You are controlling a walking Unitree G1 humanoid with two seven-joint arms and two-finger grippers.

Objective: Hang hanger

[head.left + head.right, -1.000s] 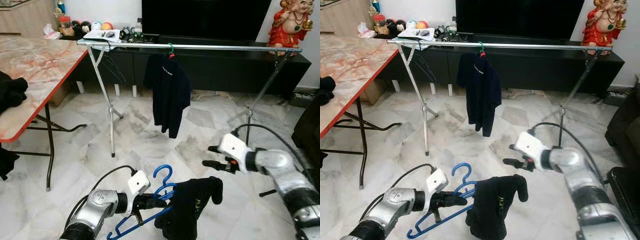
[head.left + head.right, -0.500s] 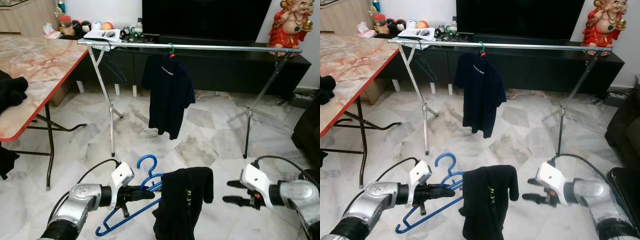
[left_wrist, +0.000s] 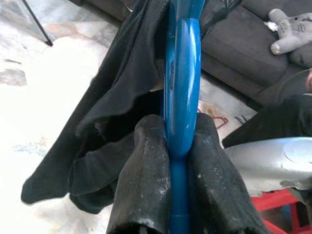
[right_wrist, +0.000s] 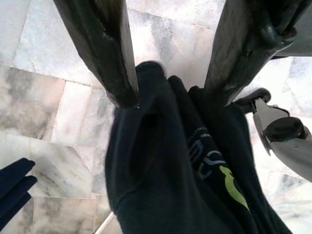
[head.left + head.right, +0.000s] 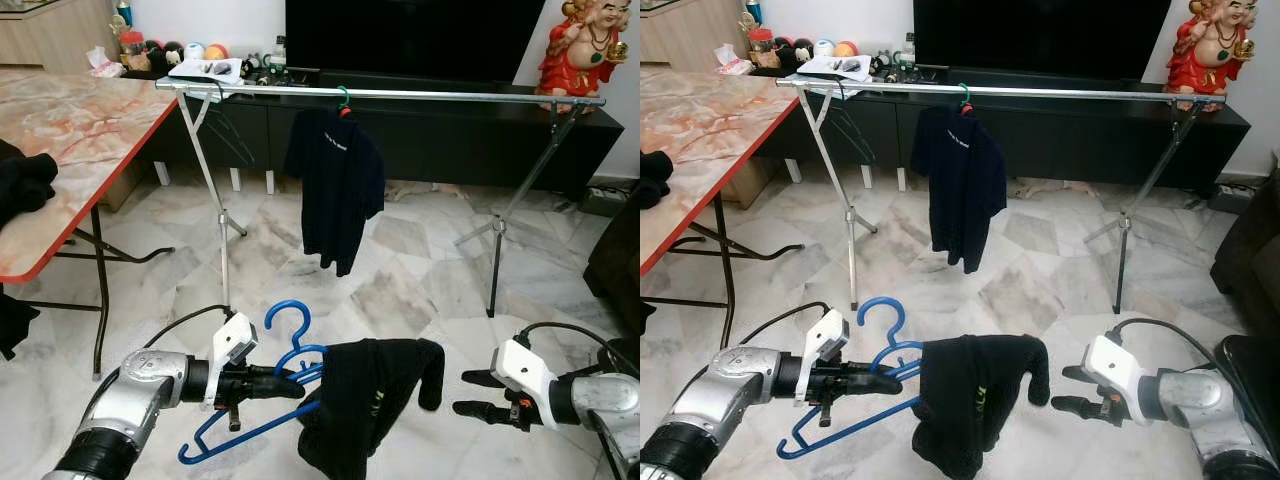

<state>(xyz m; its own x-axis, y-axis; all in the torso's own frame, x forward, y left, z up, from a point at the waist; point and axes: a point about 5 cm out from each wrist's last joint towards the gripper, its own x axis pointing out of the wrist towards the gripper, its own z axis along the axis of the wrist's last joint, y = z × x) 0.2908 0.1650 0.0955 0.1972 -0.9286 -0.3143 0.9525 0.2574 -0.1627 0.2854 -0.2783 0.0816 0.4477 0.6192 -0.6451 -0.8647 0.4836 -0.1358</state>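
A: Item one, what do we list first?
B: The blue hanger (image 5: 262, 400). We see it low in front of the robot, above the marble floor (image 5: 400, 290), with a black garment (image 5: 365, 405) draped over its right end.

A: Who holds it?
B: The left gripper (image 5: 285, 385). In the left wrist view its fingers (image 3: 141, 180) are clamped on the hanger's blue bar from both sides.

A: And the other arm?
B: The right gripper (image 5: 480, 393) hangs just right of the garment, not touching it. Its fingers (image 4: 97, 48) stand apart, with the black cloth seen between them in the right wrist view.

A: Next, the destination fixture?
B: We record a silver clothes rail (image 5: 400, 94) on folding legs, well beyond the hanger, across the room. A dark T-shirt (image 5: 335, 180) hangs from it on a green hook (image 5: 342, 97).

A: Surroundings?
B: At the left, a marble-topped bench (image 5: 80, 140) with red edging carries a dark bundle (image 5: 22, 185). Behind the rail, a low black TV cabinet (image 5: 450, 130) with a dark screen (image 5: 400, 35), and a red figurine (image 5: 582, 45) at its right end.
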